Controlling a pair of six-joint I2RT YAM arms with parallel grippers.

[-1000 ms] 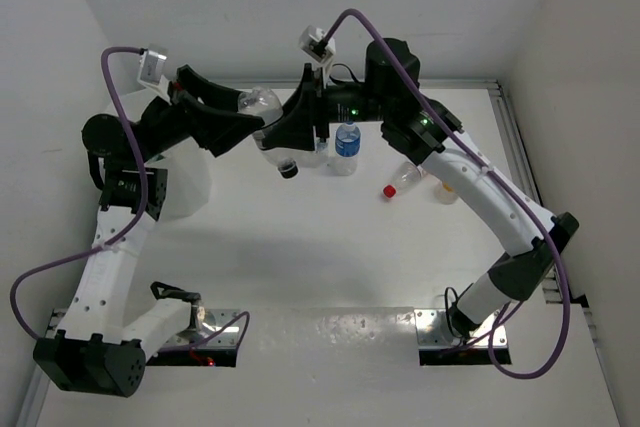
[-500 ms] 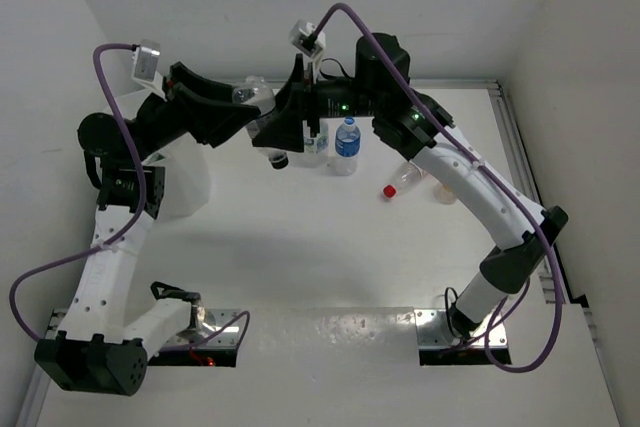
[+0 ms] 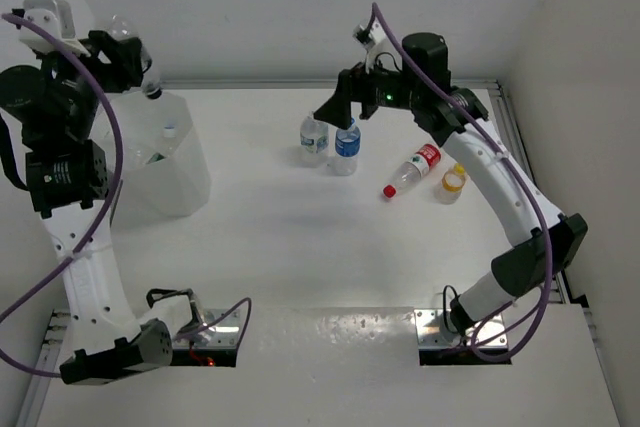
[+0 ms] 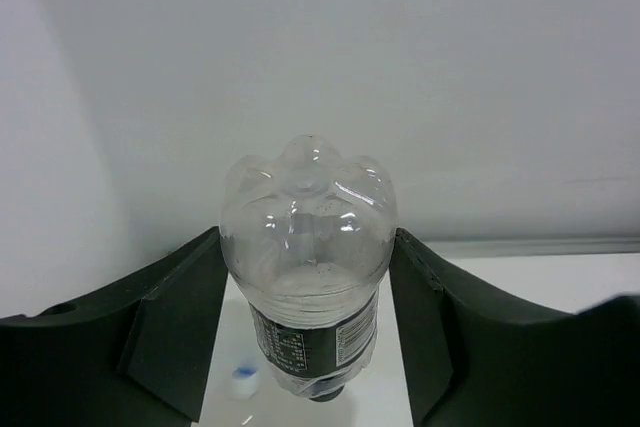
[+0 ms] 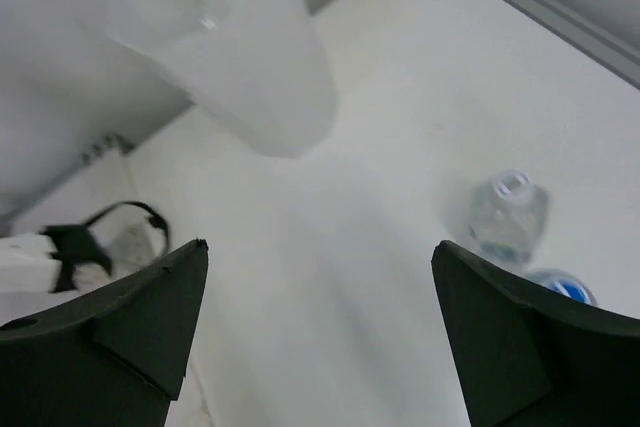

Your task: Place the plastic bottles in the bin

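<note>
My left gripper (image 4: 308, 277) clamps a black-labelled bottle (image 4: 305, 212), print unreadable, cap down over the bin (image 3: 178, 175). My right gripper (image 5: 320, 322) gapes empty; a green-labelled bottle (image 3: 313, 139) and a blue-labelled bottle (image 3: 347, 148) stand on the white table (image 3: 300, 247) right of the bin.

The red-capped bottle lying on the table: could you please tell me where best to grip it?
Take the red-capped bottle at its labelled middle, from above, jaws across its width: it lies on its side, so both flanks are free. Mind the yellow-capped bottle close by.
</note>
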